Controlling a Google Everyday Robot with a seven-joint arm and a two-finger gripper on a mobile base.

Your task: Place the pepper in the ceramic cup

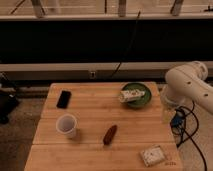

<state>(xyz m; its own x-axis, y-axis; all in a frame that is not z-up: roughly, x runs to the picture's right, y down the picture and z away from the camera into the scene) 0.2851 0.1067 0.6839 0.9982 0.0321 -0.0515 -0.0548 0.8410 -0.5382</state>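
The dark red-brown pepper (110,134) lies on the wooden table (90,115), near the front and slightly right of the middle. The white ceramic cup (67,125) stands upright to the pepper's left, a short gap away. My white arm (189,84) is at the table's right side. The gripper (168,111) hangs below it, just off the table's right edge. It is well to the right of the pepper and the cup and touches neither.
A flat black phone (63,98) lies at the table's back left. A green bowl (136,95) with a white packet in it sits at the back right. A square wrapped snack (152,155) lies at the front right corner. Cables (187,127) trail on the floor to the right.
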